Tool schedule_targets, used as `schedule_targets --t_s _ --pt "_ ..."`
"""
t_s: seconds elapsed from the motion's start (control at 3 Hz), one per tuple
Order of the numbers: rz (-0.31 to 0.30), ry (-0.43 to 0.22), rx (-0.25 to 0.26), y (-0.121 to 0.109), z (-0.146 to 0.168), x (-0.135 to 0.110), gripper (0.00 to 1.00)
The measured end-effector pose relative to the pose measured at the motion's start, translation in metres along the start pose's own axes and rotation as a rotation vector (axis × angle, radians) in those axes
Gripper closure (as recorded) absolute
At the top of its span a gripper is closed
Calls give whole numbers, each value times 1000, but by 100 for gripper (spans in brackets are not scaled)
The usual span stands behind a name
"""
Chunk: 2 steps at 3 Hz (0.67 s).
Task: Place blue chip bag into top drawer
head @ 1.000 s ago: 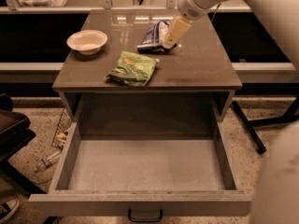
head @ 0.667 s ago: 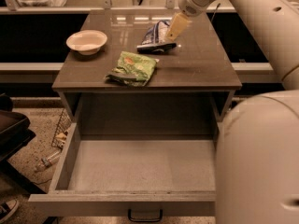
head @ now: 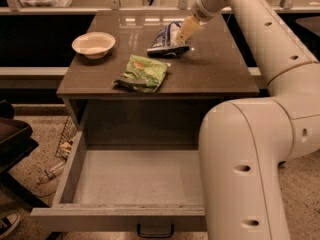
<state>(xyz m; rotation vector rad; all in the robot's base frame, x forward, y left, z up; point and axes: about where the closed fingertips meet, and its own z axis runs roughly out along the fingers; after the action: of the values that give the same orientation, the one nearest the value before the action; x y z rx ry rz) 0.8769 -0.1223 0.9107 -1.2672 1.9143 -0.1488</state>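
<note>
Handling, as judged: the small crinkled dark-blue foil chip bag (head: 163,40) should be very light, soft and air-filled, with brittle contents. Its foil skin is probably slick and will buckle under pressure. A grip across the puffed middle risks crushing the chips or slipping. The flat crimped seam at an end, or a pinched fold of foil near the upper edge, is the sounder hold.

Appearance: dark blue with white and silver patches, creased, propped up slightly at its far end rather than lying flat.

Location: the bag rests on the dark brown tabletop (head: 215,69), toward the rear centre. It is apart from the flat green snack bag (head: 142,74) in front of it and from the cream round bowl (head: 93,44) to its left.

The cream two-finger gripper (head: 182,36) is angled down at the bag's right side, at or against the foil. Whether it is spread or clamped on the bag cannot be told.

The wide grey-brown top drawer (head: 120,218) stands pulled out below the tabletop, with its dark handle at the front centre.
</note>
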Motion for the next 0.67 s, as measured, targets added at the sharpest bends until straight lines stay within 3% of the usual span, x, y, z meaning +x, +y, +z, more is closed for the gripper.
schedule_targets --t_s 0.33,0.67 --pt "74 -34 -23 3 28 12 0" --pt "119 -65 -70 16 53 15 14"
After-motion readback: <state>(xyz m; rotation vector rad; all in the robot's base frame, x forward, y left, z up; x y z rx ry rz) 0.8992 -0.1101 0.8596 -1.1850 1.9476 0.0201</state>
